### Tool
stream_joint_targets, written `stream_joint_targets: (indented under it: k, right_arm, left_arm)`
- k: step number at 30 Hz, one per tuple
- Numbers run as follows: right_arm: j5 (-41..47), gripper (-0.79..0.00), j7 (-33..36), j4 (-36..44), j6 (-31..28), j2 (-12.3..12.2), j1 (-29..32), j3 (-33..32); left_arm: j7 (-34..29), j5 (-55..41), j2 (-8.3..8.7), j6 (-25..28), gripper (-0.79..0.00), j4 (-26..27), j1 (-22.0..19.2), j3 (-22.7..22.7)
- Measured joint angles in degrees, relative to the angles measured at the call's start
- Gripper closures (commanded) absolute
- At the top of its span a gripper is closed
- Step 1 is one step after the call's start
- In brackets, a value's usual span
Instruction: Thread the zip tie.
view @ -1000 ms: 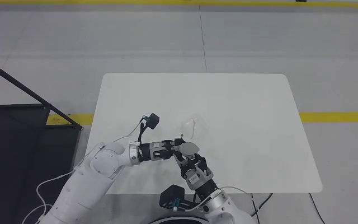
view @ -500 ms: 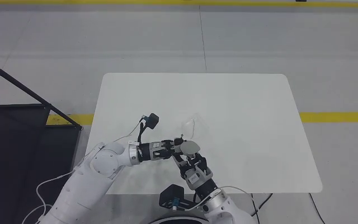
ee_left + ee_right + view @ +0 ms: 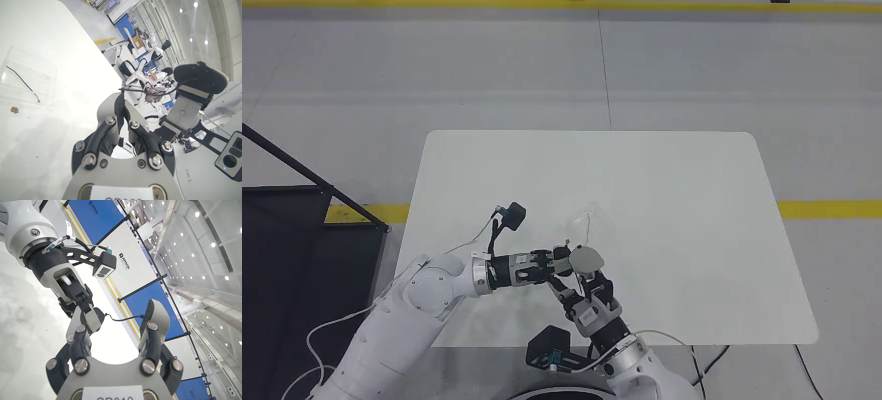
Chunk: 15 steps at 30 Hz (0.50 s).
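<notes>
Your right pincer (image 3: 115, 311) is opening wider compared with a second ago, and it is staying right beside the left pincer (image 3: 122, 103). The left arm is staying where it was. Both are working near the counter's near edge, left of its middle.

The left pincer is clamping the zip tie (image 3: 124, 319) by one end, with its fingers closed tight on it. The tie is sticking out through the air toward the right pincer. The right pincer is standing wide open. The tie's free end is reaching one of its pads, though you cannot tell whether it is touching or stopping just short. Nothing is gripping that end yet.

The right pincer is only opening, so you are probably lining up the second grasp rather than threading. The tie is running as one open strand with no loop, so the threading itself is not yet begun.

A spare tie (image 3: 19, 76) is lying on a clear tray (image 3: 37, 62) farther in on the counter, well apart from both pincers.
</notes>
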<state>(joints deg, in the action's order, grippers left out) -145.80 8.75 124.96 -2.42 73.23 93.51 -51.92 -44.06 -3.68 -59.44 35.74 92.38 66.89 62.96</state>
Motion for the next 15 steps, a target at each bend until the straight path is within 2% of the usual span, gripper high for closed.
stream_joint_targets:
  k: [3, 4, 6, 12, 15]
  right_arm:
    - [0.33, -0.557, 0.12, 0.03, -0.04, 0.08, -0.11, -0.04]
    - [0.4, -0.502, 0.16, 0.04, -0.12, 0.09, -0.15, -0.07]
    - [0.5, -0.468, 0.28, 0.08, -0.27, 0.14, -0.22, -0.11]
    - [0.6, -0.511, 0.52, 0.05, -0.46, 0.25, -0.32, -0.13]
    - [0.53, -0.585, 0.81, -0.05, -0.8, 0.31, -0.44, -0.13]
  left_arm:
    - [0.36, 0.29, -0.01, 0.11, 0.0, -0.02, 0.03, 0.14]
    - [0.57, 0.52, -0.01, 0.14, 0.0, -0.03, 0.07, 0.21]
    - [1.18, 1.14, 0.0, 0.17, 0.0, 0.0, 0.19, 0.41]
    - [2.65, 3.01, -0.01, -0.03, 0.0, 0.5, 0.72, 0.64]
    - [3.14, 3.6, -0.01, 0.25, 0.0, 0.55, 0.78, 0.78]
